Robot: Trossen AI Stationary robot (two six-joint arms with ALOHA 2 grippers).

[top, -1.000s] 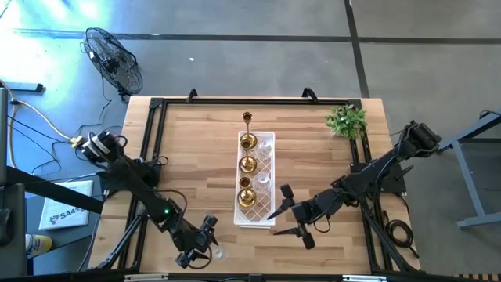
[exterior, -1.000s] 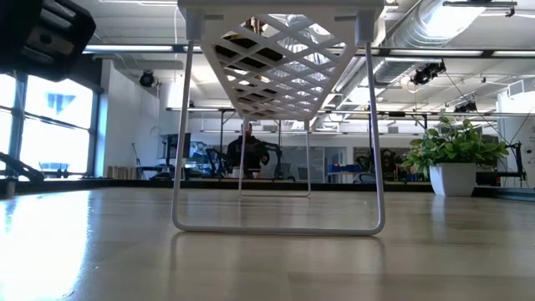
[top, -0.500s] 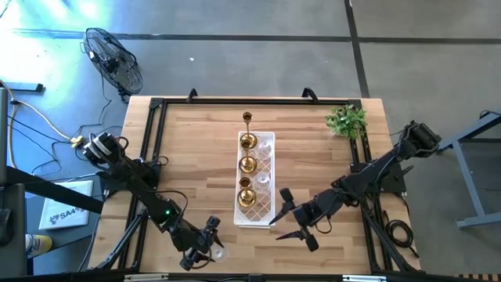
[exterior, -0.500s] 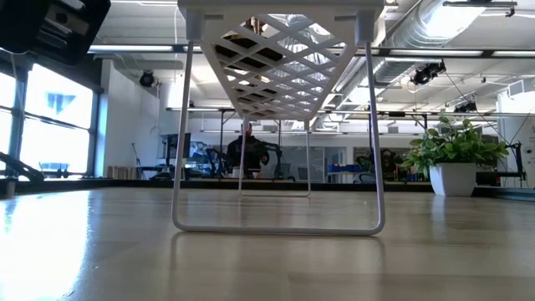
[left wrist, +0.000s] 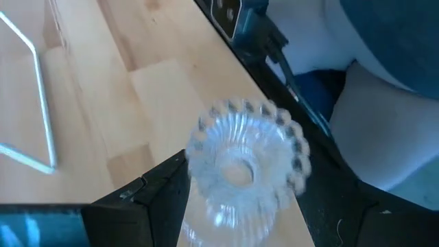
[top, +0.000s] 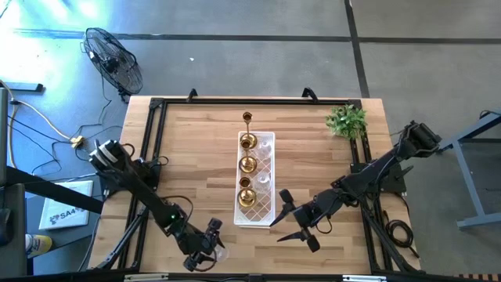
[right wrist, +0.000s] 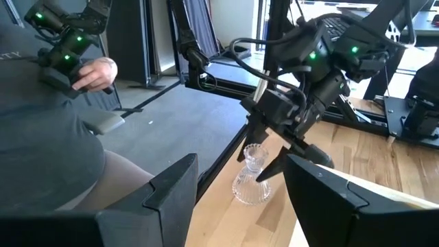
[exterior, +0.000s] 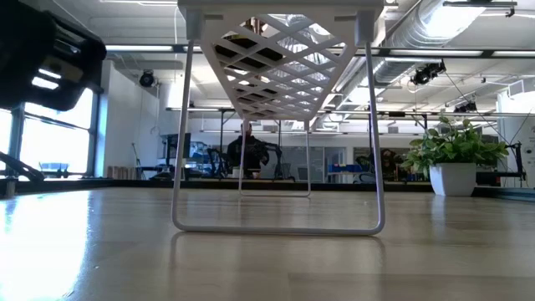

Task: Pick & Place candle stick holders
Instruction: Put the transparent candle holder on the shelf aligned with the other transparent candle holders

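Two arms at work near the lower edge of the tabletop (top: 188, 157). Left gripper (top: 210, 247), lower centre-left of the high view, sits at a clear glass candle stick holder (left wrist: 243, 161) standing close to the tabletop's near edge; its fingers flank the ribbed glass on both sides, but whether they are pressing it yet I cannot tell. Right gripper (top: 288, 219) waits just right of the white lattice tray (top: 267, 205), fingers part open, nothing between them. The tray, centre of the frame, carries a row of brass holders (top: 247, 164) with clear ones beside them; a tall-stemmed brass holder (top: 247, 119) stands in its top end. Judgement: the glass piece is the straggler, likely bound for the tray; its beaded rim and nearness to the edge call for a gentle grip. A person's hand (right wrist: 96, 72) shows beyond the tabletop.
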